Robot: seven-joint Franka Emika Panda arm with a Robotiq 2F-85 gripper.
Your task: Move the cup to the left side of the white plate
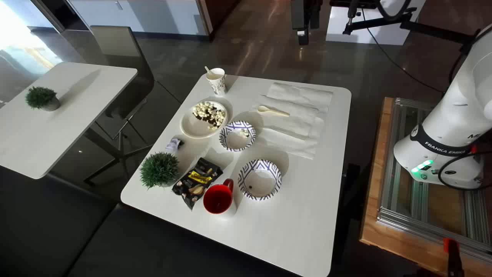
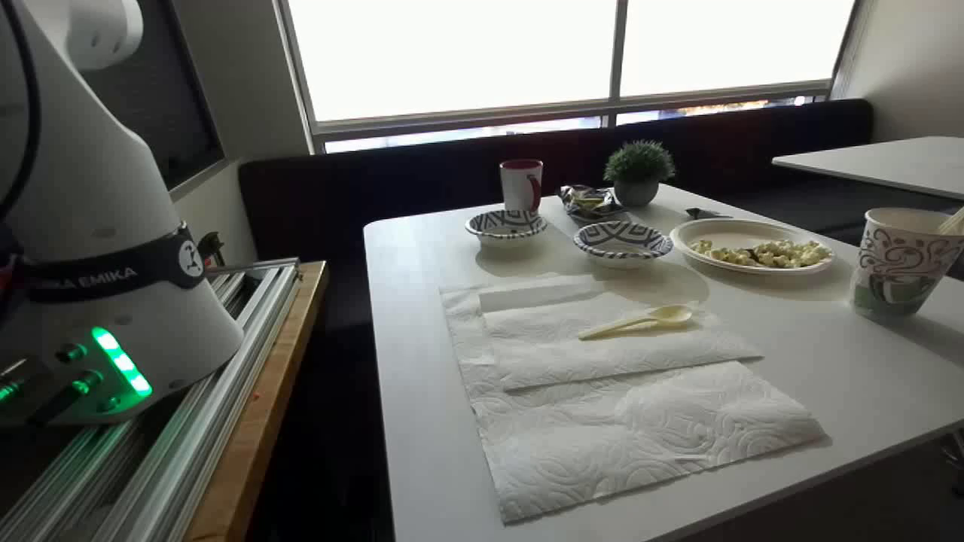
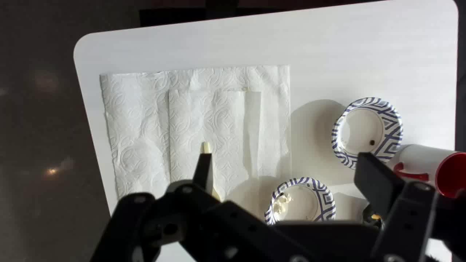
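One patterned paper cup (image 1: 218, 84) stands upright on the table (image 1: 300, 207), just beside the white plate (image 1: 191, 127) with a narrow gap between, and a pale stick (image 1: 208, 70) pokes out of its mouth. Popcorn (image 1: 201, 110) and dark crumbs (image 1: 201, 118) cover part of the plate. Close by, on another side of the plate, sits a blue-patterned bowl (image 1: 232, 141) with a little popcorn in it; whether the rims touch, I cannot tell. A second bowl (image 1: 261, 182), with a dark speck (image 1: 250, 187) in it, stands farther from the plate, and the red-and-white mug (image 2: 517, 188) is just beside it, also well apart from the plate. On the plate's side away from the cup, a small crumpled object (image 1: 173, 144) lies near, with a potted plant (image 1: 159, 169) and a black snack bag (image 1: 198, 179) farther out. Apart from the plate, on the same side as the nearer bowl, paper towels (image 2: 648, 429) are spread flat with a cream spoon (image 2: 640, 322) on top. In the wrist view the hand (image 3: 287, 165) is spread wide above the table. Well away from the plate, off the table, the robot's base (image 1: 438, 154) shows green lights (image 1: 422, 166).
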